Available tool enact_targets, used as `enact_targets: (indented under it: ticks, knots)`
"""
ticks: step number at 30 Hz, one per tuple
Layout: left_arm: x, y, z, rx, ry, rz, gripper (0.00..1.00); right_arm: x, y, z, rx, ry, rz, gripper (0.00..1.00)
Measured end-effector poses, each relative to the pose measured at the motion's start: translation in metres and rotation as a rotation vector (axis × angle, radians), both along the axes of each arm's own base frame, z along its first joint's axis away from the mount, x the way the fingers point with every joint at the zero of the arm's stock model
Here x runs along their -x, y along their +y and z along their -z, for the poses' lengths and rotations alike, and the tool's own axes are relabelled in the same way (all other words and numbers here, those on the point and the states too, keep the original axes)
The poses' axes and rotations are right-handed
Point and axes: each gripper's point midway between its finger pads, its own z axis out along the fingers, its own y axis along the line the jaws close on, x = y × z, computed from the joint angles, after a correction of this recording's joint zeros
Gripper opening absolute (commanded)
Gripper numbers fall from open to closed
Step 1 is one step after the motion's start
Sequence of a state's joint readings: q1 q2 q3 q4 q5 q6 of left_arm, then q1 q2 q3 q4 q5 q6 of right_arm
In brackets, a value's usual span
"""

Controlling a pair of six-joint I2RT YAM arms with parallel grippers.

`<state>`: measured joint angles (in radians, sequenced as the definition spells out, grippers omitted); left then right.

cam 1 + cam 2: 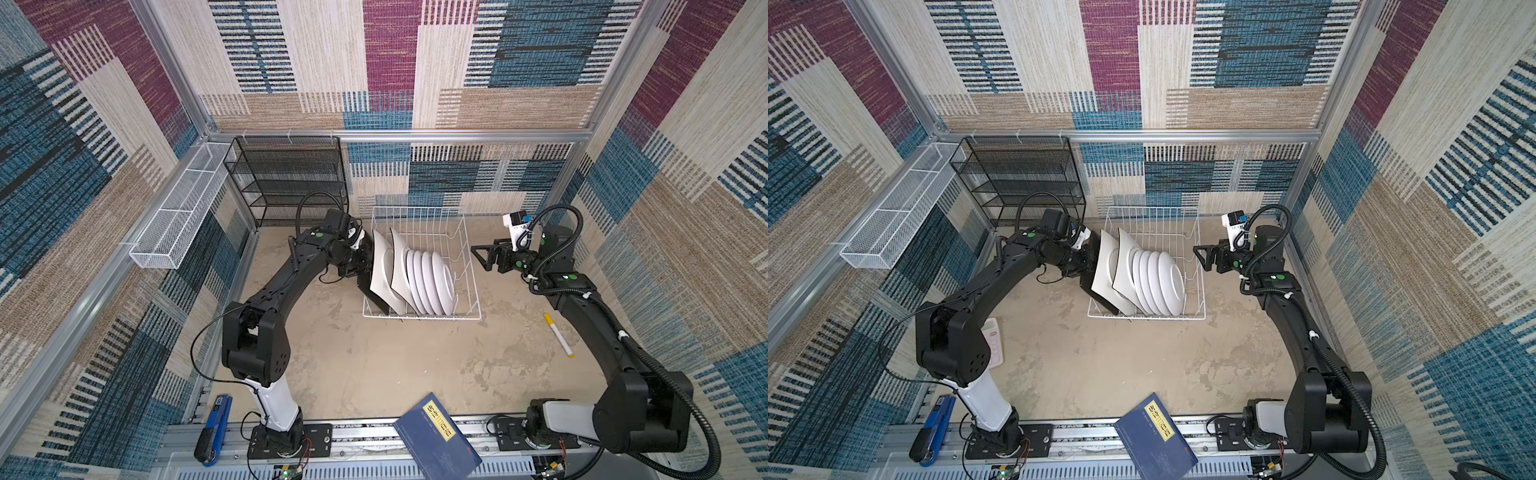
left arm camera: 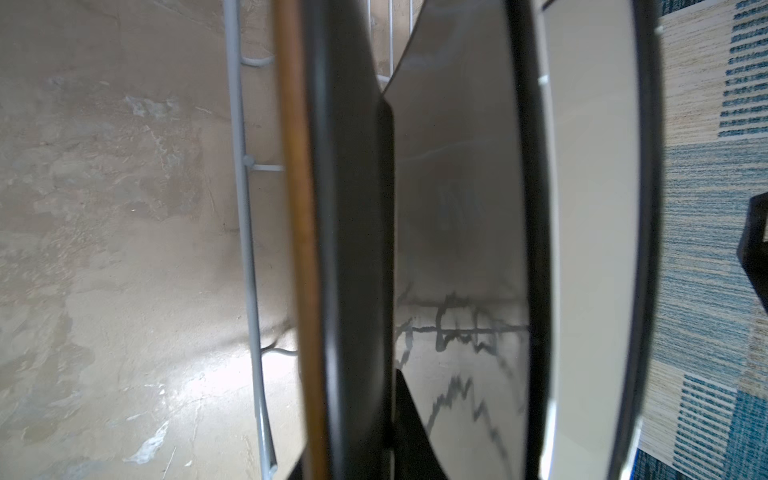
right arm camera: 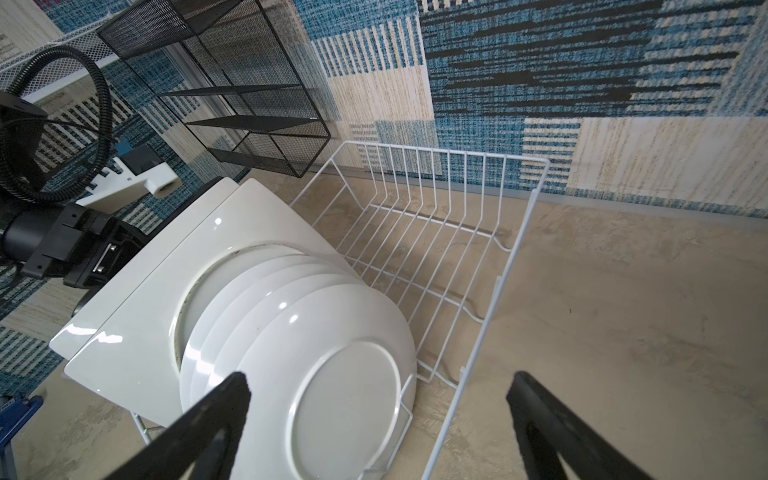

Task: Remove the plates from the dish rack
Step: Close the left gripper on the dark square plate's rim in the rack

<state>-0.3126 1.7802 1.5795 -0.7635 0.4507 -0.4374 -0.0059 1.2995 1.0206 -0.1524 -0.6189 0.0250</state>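
The white wire dish rack (image 1: 470, 286) (image 1: 1201, 291) (image 3: 519, 249) stands at the back middle of the table. At its left end lean three large square plates, the outer one black, and several round white plates (image 1: 436, 282) (image 1: 1163, 282) (image 3: 332, 374) stand behind them. My left gripper (image 1: 368, 266) (image 1: 1090, 266) (image 2: 353, 436) is shut on the outer square plate (image 1: 380, 270) (image 1: 1102, 268) (image 2: 353, 208) at its left edge. Its black rim fills the space between the fingers. The right gripper (image 1: 478, 255) (image 1: 1198, 255) (image 3: 378, 382) hangs open, holding nothing, just right of the rack's right wall.
A black mesh shelf unit (image 1: 291, 183) stands at the back left. Along the left wall hangs a long white mesh tray (image 1: 178, 220). A blue book (image 1: 436, 436) lies at the front edge, a yellow-capped marker (image 1: 559, 334) at the right, and a calculator (image 1: 994, 345) by the left arm.
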Motion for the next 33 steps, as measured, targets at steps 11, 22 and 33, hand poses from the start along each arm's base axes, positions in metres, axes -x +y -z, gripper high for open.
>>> enact_targets:
  ticks: [11, 22, 33]
  knots:
    - [-0.002, -0.004, 0.003, 0.002, -0.001, -0.009, 0.00, -0.002, -0.002, 0.006, 0.006, -0.001, 0.012, 0.99]
    - [-0.010, -0.028, 0.009, 0.022, -0.021, 0.020, 0.00, -0.007, -0.004, 0.015, 0.029, 0.003, 0.017, 0.99]
    - [-0.010, -0.028, 0.003, 0.023, -0.024, 0.009, 0.00, -0.009, -0.004, 0.015, 0.031, 0.003, 0.016, 0.99]
